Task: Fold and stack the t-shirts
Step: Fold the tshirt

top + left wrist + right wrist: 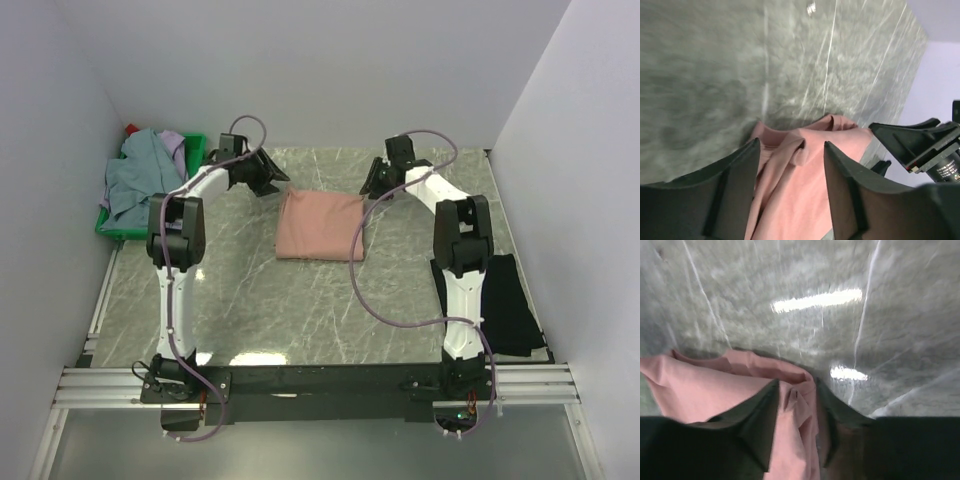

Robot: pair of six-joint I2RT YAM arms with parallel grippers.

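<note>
straddling salmon t-shirt [792, 200], seemingly: left hand [791, 145]

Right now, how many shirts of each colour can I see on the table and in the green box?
Pink shirt: 1
Black shirt: 1
Grey-blue shirt: 1, in the green box
Purple shirt: 1, in the box too
Total: 4 that show. The pile in the box is bunched up and may hide more.
</note>
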